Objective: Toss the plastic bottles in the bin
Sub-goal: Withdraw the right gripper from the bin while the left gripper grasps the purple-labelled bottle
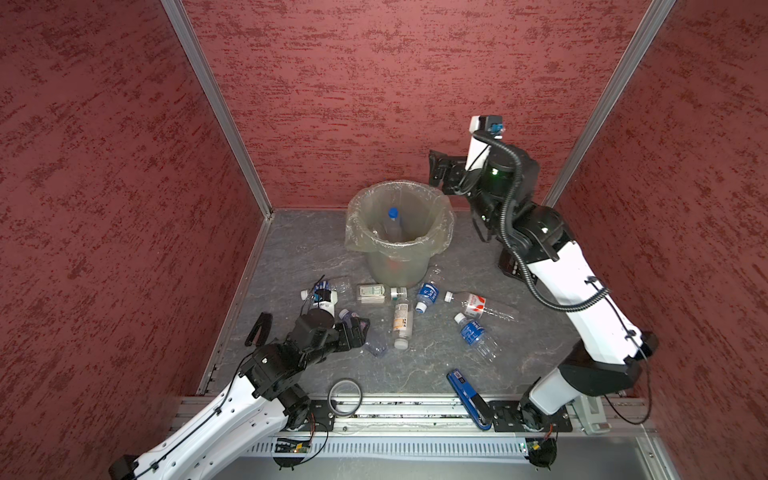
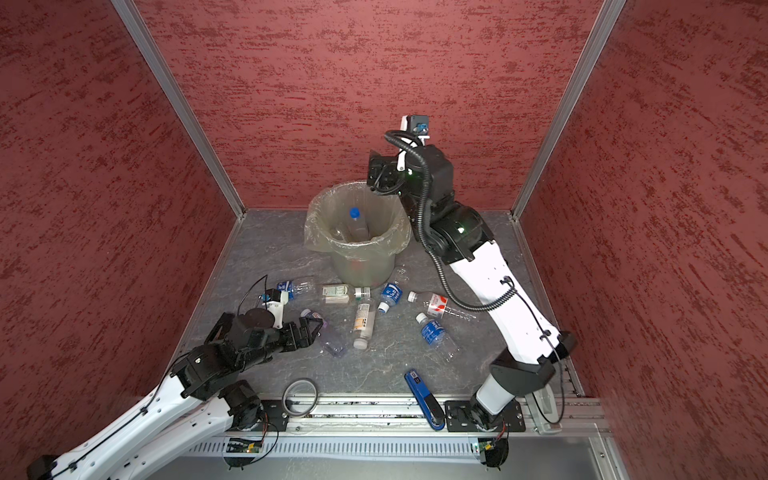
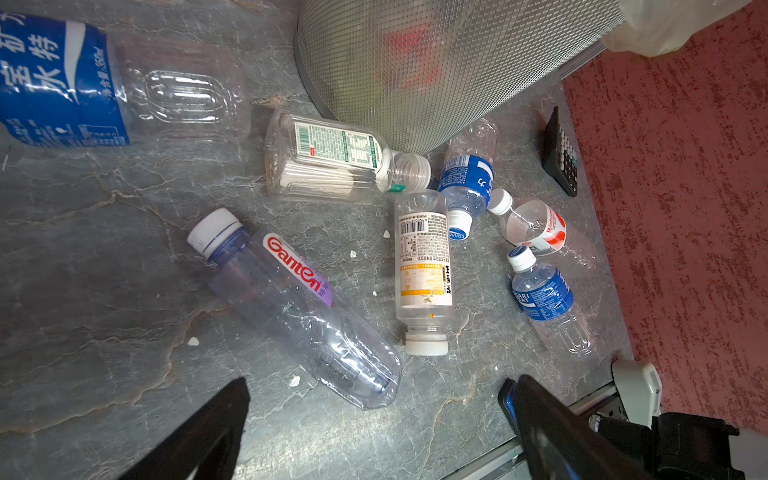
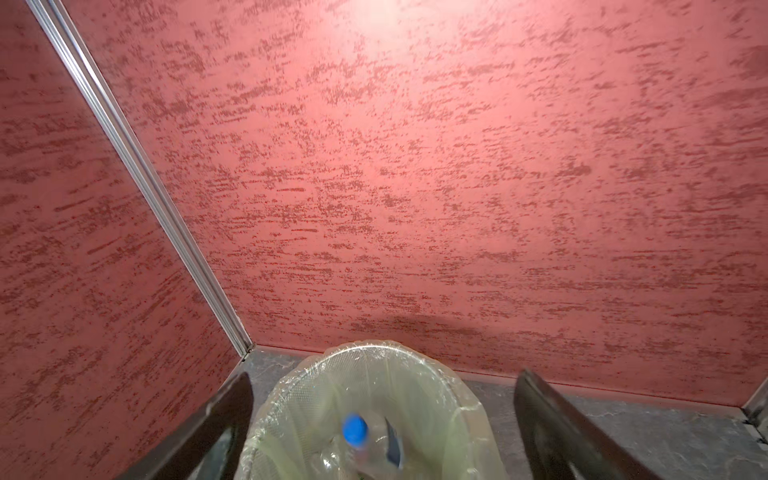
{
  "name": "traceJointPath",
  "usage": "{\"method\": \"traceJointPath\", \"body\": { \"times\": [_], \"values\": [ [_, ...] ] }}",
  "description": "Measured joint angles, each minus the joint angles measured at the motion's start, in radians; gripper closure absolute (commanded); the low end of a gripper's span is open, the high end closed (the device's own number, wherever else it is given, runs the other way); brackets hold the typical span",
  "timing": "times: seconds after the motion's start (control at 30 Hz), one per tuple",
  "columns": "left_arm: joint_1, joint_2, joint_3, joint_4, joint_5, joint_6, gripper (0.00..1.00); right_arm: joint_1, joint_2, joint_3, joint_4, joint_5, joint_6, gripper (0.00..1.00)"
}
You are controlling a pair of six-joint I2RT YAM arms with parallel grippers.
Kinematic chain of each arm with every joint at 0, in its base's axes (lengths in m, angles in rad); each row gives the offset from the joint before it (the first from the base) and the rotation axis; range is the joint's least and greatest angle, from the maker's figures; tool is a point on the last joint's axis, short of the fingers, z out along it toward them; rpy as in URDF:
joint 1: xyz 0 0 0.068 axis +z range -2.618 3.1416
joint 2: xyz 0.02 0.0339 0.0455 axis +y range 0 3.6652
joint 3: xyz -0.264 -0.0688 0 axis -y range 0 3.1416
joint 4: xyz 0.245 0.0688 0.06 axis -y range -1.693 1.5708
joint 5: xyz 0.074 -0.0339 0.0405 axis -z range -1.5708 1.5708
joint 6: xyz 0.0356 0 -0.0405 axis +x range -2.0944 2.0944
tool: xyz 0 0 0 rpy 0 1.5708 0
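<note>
left arm: my left arm [image 1: 208, 419] reaches in low over the table [image 1: 419, 365], wrist tilted downward and aimed at the bottle cluster.
left jaws: spread wide with nothing between them. I see them close to the Ganten bottle [image 3: 299, 307] but apart from it.
Ganten bottle: lying flat, white cap, red "Ganten" on a purple strip.
blue-label bottle [image 3: 62, 83]: at the cluster's left, with Chinese characters and "350ml".
green-label bottle [image 3: 332, 158]: on its side at the foot of the bin [image 1: 395, 266].
yellow-label bottle [image 3: 424, 266]: just beside it. I can see the barcode, but the fine print is too small for me.
bin: back centre, lined with a clear bag. A blue-capped bottle [image 1: 392, 222] is inside, blurred in my right wrist view.
small blue bottle [image 3: 465, 183]: cap touching the yellow-label bottle.
red-and-white bottle [image 3: 536, 228]: reads "Watsons".
far-right blue bottle [image 3: 540, 291]: shows "ARI" over "EAT".
right arm [image 1: 594, 332]: raised, elbow bent, wrist high beside the bin's rim.
right jaws: wide open and holding nothing, with the bin's mouth below.
</note>
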Motion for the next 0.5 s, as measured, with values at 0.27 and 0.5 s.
{"method": "traceJointPath", "body": {
  "times": [0.27, 0.5],
  "values": [
    [-0.007, 0.039, 0.0, -0.016, -0.051, -0.063, 0.0, 0.0, -0.148, -0.226, 0.037, -0.001, 0.02, 0.03],
    [-0.019, 0.098, 0.0, -0.013, -0.064, -0.087, 0.0, 0.0, -0.269, -0.409, 0.032, -0.009, 0.051, 0.03]
  ]
}}
